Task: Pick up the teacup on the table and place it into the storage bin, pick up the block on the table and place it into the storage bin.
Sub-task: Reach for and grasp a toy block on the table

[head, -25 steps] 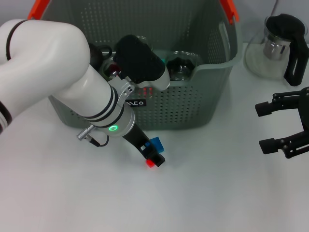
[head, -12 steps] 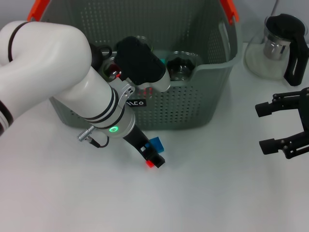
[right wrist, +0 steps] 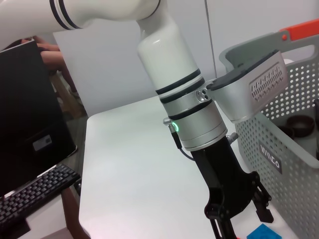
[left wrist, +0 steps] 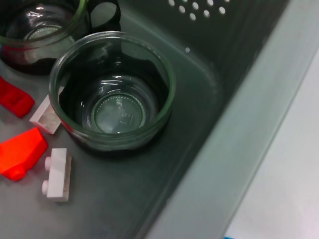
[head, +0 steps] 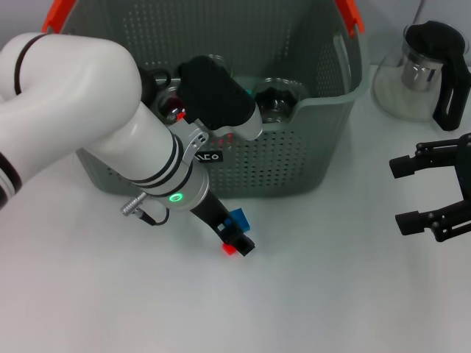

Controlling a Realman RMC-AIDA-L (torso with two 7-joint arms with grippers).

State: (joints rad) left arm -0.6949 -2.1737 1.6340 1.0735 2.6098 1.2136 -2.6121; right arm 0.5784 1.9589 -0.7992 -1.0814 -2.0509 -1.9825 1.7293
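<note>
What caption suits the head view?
Left gripper down at blocks beside the storage bin; right gripper idle.

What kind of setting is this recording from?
Probably a lab or office robot test bench: a plain white table, a computer keyboard beside it, and a storage bin staged with props.

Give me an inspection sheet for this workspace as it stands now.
Surface: white table.
Job's things: storage bin holds glass teacups and small bricks; blue block and red block on the table before it.
Clutter: glass teapot beside the bin.
Grippers: left gripper low at the blocks; right gripper open, apart, near the teapot.
Cables: short one at the left wrist.
Surroundings: keyboard beyond the table.
</note>
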